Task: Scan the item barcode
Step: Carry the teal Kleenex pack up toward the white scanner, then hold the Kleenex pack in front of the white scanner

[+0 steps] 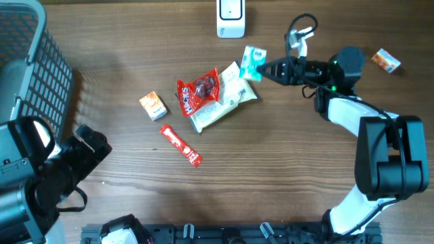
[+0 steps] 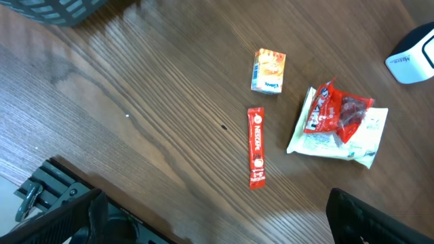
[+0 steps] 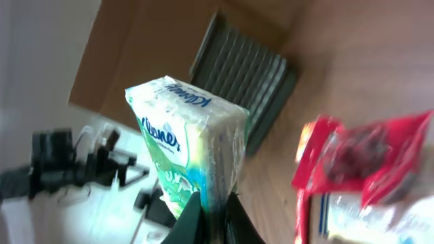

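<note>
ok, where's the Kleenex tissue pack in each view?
Overhead: tissue pack upper centre-right, pinched by the right gripper.
Left wrist: not in frame.
Right wrist: tissue pack at centre, gripped at its bottom edge.
Shared landmark: red snack bag, in all three views.

Grey basket [image 1: 49,74] on wooden table [image 1: 271,176], far left.

Overhead looks straight down on the brown wooden table [image 1: 271,169]; left wrist camera hangs high, right wrist close. All share the crinkled red snack packet [image 1: 199,91].
</note>
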You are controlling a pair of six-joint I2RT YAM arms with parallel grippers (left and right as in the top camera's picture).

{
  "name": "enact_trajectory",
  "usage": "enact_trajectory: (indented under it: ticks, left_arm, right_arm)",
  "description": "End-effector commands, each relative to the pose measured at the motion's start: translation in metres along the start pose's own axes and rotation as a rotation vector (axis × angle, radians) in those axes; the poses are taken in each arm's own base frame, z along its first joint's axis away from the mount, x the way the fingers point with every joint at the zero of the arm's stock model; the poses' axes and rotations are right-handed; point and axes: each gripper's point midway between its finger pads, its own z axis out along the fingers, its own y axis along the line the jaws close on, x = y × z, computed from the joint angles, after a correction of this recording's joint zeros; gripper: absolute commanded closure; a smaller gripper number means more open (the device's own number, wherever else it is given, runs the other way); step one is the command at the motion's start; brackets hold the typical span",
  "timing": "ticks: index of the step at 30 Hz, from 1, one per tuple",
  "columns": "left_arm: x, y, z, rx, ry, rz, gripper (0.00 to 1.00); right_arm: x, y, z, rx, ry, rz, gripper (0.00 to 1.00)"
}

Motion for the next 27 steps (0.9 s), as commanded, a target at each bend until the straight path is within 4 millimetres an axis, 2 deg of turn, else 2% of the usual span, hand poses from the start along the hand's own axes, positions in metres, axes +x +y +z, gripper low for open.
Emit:
enact_trajectory:
  ticks: [1,3,7,9,15,18,23,27]
  left_arm:
    - [-0.002,0.002,0.0,-0.01,-0.007,-0.017,0.0]
    - [-0.002,0.002,0.0,-0.01,-0.007,-0.017,0.0]
    - [-0.002,0.002,0.0,-0.01,-0.007,-0.017,0.0]
    - [-0.002,0.002,0.0,-0.01,-0.007,-0.017,0.0]
    - [-0.002,0.002,0.0,-0.01,-0.007,-0.017,0.0]
    - [-0.002,0.002,0.0,-0.01,-0.007,-0.017,0.0]
    - [-0.002,0.002,0.0,-0.01,-0.007,-0.017,0.0]
    - [-0.002,0.002,0.0,-0.01,-0.007,-0.017,0.0]
  right_arm:
    - [-0.056,-0.004,-0.003,0.063,-0.188,-0.073,0.96]
    - [-0.077,-0.021,-0.006,0.153,-0.261,-0.059,0.95]
    - [-0.1,-0.079,-0.02,0.504,-0.345,-0.007,0.95]
    - [-0.107,-0.088,-0.025,0.668,-0.328,-0.048,0.95]
    - [-0.139,-0.078,-0.04,1.08,-0.319,-0.241,0.96]
    - [-0.155,-0.07,-0.05,1.342,-0.333,-0.41,0.96]
    - [-0.176,-0.055,-0.036,1.602,-0.319,-0.747,0.95]
    - [-0.194,-0.053,-0.007,1.624,-0.288,-0.99,0.95]
